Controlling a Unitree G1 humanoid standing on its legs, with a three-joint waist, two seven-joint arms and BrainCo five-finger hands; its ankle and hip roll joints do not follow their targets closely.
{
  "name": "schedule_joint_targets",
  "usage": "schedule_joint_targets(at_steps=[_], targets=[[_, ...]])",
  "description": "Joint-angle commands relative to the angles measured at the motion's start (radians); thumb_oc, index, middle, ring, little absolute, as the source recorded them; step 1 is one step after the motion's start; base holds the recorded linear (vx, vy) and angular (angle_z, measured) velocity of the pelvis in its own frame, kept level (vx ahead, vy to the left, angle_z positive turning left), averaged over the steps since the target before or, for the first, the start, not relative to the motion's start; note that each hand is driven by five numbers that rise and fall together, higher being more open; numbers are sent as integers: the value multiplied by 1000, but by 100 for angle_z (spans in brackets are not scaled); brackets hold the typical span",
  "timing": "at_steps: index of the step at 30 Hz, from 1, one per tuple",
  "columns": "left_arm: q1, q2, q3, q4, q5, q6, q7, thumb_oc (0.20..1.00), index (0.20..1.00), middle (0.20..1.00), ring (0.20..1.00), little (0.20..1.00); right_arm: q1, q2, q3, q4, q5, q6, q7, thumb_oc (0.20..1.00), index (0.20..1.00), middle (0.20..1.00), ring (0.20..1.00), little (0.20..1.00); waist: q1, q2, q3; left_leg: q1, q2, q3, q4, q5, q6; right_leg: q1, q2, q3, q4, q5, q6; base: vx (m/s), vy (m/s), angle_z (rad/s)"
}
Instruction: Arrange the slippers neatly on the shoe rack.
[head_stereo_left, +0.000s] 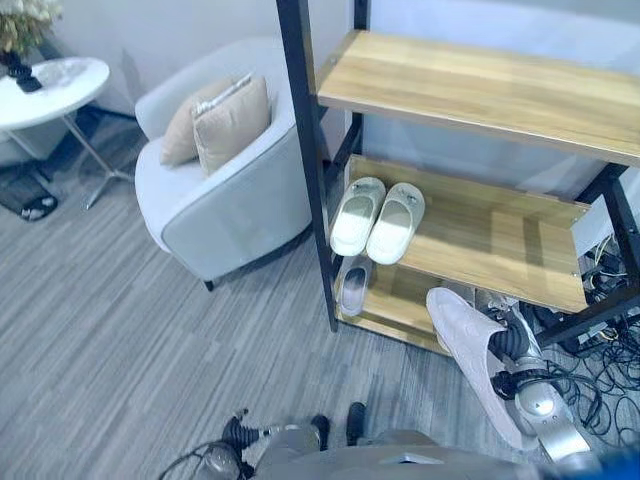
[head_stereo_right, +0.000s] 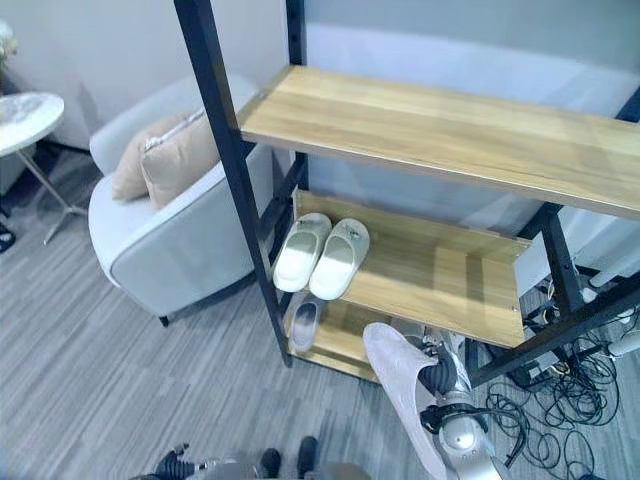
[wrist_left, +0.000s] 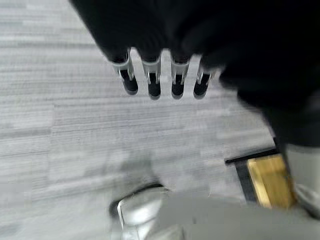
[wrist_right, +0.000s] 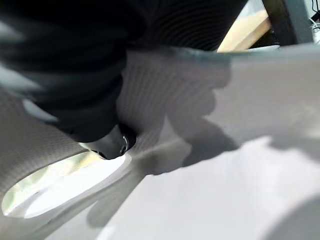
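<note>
At the lower right of the head views the right hand grips a pale grey slipper, its fingers curled round the slipper's edge, and holds it tilted in the air just in front of the shoe rack, near the right end of the bottom shelf. In the right wrist view a dark fingertip presses into the slipper's textured fabric. A pair of white slippers lies side by side at the left end of the middle shelf, toes pointing toward the back. Below them, on the bottom shelf, one grey slipper rests near the left post. The left hand hangs over the grey floor, fingers straight and holding nothing. In the upper left of the head views stand a light grey armchair with two beige cushions and a small white round table.
</note>
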Motion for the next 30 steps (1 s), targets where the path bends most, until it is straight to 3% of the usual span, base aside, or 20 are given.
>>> schedule_joint_targets(at_steps=[1, 2, 4, 11, 12, 13, 14, 18, 19, 20, 22, 24, 25, 26, 30], targets=[[9, -45, -39, 18, -11, -8, 34, 1000, 1000, 1000, 1000, 1000, -3, -28, -35, -123, 57, -43, -42, 200, 200, 200, 200, 200, 9, 32, 21, 89, 45, -51, -202, 12, 15, 12, -89, 91, 126, -101, 170, 57, 85, -39], [11, -44, -37, 34, 0, -5, 34, 1000, 1000, 1000, 1000, 1000, -4, -22, -37, -113, 53, -43, -42, 200, 200, 200, 200, 200, 1, 40, 13, 115, 57, -53, -260, 24, 10, 6, -85, 93, 140, -109, 170, 130, 154, -54], [15, -46, -37, 57, 17, 7, 36, 1000, 1000, 1000, 1000, 1000, -2, -7, -29, -131, 71, -48, -38, 200, 200, 200, 200, 200, -10, 38, 1, 135, 37, -59, -274, 20, 18, -8, -101, 123, 152, -107, 175, 148, 175, -59], [-10, -41, -50, 31, 23, -6, 67, 1000, 1000, 1000, 1000, 1000, -3, 10, 3, -107, 56, -45, -45, 200, 200, 200, 200, 200, -26, 43, 35, 133, -2, 33, -186, -54, 64, -74, -130, 203, 228, -95, 201, 6, 129, -48], [-17, -41, -51, 21, 14, -9, 75, 1000, 1000, 1000, 1000, 1000, -33, 8, 9, -91, 53, -43, -56, 200, 200, 200, 200, 200, -15, 50, 57, 111, 9, 59, -165, -61, 67, -114, -147, 181, 258, -87, 209, -301, 87, -96], [-26, -34, -60, -6, 10, -14, 84, 1000, 1000, 1000, 1000, 1000, -66, 9, 20, -78, 39, -41, -68, 200, 200, 200, 200, 200, 4, 58, 76, 75, 25, 101, -129, -74, 70, -154, -198, 89, 296, -66, 223, -250, 72, -116], [-27, -27, -65, -29, 9, -20, 96, 1000, 1000, 1000, 1000, 1000, -74, 15, 23, -62, 36, -36, -67, 200, 200, 200, 200, 200, 1, 56, 84, 62, 24, 108, -97, -88, 77, -171, -213, 67, 333, -65, 219, -125, 45, -143], [-35, -17, -64, -42, -43, -35, 79, 1000, 1000, 1000, 1000, 1000, -74, -4, 25, -65, 25, -48, -82, 200, 200, 200, 200, 200, -7, 57, 120, -25, 18, 95, 112, -179, 103, -230, -218, 77, 483, -160, 186, 13, -2, -11], [-48, 0, -57, -86, -90, -49, 89, 1000, 1000, 1000, 1000, 1000, -106, -9, 16, -64, 41, -49, -101, 200, 200, 200, 200, 200, -9, 59, 139, -100, 16, 85, 208, -213, 107, -297, -223, 86, 558, -188, 177, -58, -20, 36], [-48, 0, -57, -86, -90, -49, 89, 1000, 1000, 1000, 1000, 1000, -106, -9, 16, -64, 41, -49, -101, 200, 200, 200, 200, 200, -9, 59, 139, -101, 16, 85, 208, -213, 107, -297, -223, 86, 558, -188, 177, -102, -24, 30], [-79, 29, -30, -157, -213, -70, 98, 1000, 1000, 1000, 1000, 1000, -190, -17, 23, -67, 75, -37, -135, 200, 200, 200, 200, 200, 12, 72, 178, -246, 18, 79, 407, -295, 115, -437, -217, 107, 731, -264, 160, -79, -32, 10], [-108, 31, -15, -173, -277, -78, 112, 1000, 1000, 1000, 1000, 1000, -243, -33, 37, -92, 82, -32, -149, 200, 200, 200, 200, 200, 22, 75, 182, -350, 23, 77, 519, -332, 123, -540, -207, 118, 831, -300, 147, -111, -45, 6], [-146, 31, -9, -190, -339, -88, 117, 1000, 1000, 1000, 1000, 1000, -313, -43, 45, -126, 94, -34, -172, 200, 200, 200, 200, 200, 29, 81, 188, -470, 27, 86, 628, -363, 125, -658, -198, 124, 931, -339, 137, -166, -65, 10], [-197, 42, -32, -208, -347, -94, 142, 1000, 1000, 1000, 1000, 1000, -437, -45, 67, -106, 149, -43, -190, 200, 200, 200, 200, 200, 38, 92, 184, -620, 33, 79, 761, -398, 133, -808, -191, 143, 1064, -378, 121, -145, -48, 10], [-237, 62, -88, -316, -293, -99, 198, 1000, 1000, 1000, 1000, 1000, -683, -88, 153, -127, 126, -33, -220, 200, 200, 200, 200, 200, 67, 119, 170, -906, 38, 68, 1029, -475, 152, -1102, -186, 183, 1339, -457, 97, -9, -23, 5]])
